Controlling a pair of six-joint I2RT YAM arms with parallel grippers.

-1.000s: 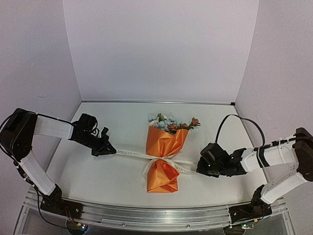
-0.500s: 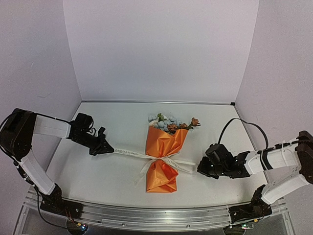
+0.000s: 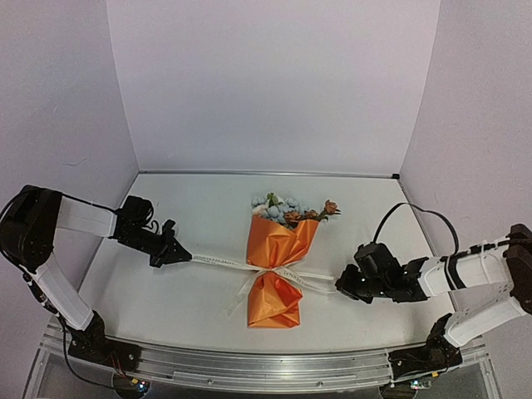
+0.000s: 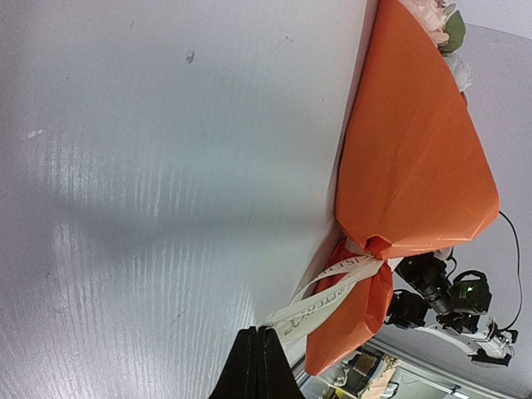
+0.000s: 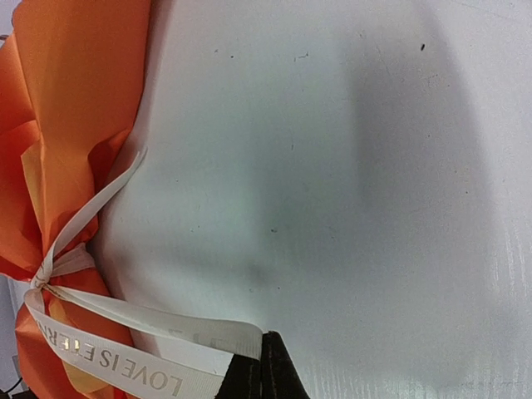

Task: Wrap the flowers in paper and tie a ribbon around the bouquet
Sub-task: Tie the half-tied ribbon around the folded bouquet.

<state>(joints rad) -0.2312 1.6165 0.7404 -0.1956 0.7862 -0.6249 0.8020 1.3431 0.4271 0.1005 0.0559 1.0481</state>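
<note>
Your counter (image 3: 208, 208) fills the lower half of the top view, white and walled on three sides. The left arm (image 3: 83, 218) comes in from the left edge, its forearm stretched low and pointing right and slightly down the frame. The right arm (image 3: 465, 270) mirrors it from the right edge, wrist low over the counter and pointing left.

Between them, at the centre of the frame, lies the bouquet (image 3: 278, 262), blooms toward the top. The paper (image 3: 283, 239) is an orange cone pinched at a waist and flaring again below it. The flowers (image 3: 283, 209) show blue, cream and orange-pink above the cone's mouth.

The ribbon (image 3: 220, 261) goes around that waist. It looks knotted there, and the crossing shows plainly in the right wrist view. One loop of the bow stretches straight to the left into the left jaws, which are clamped tight on its tip. The other loop runs right into the right jaws, pinched hard on it the same way.
</note>
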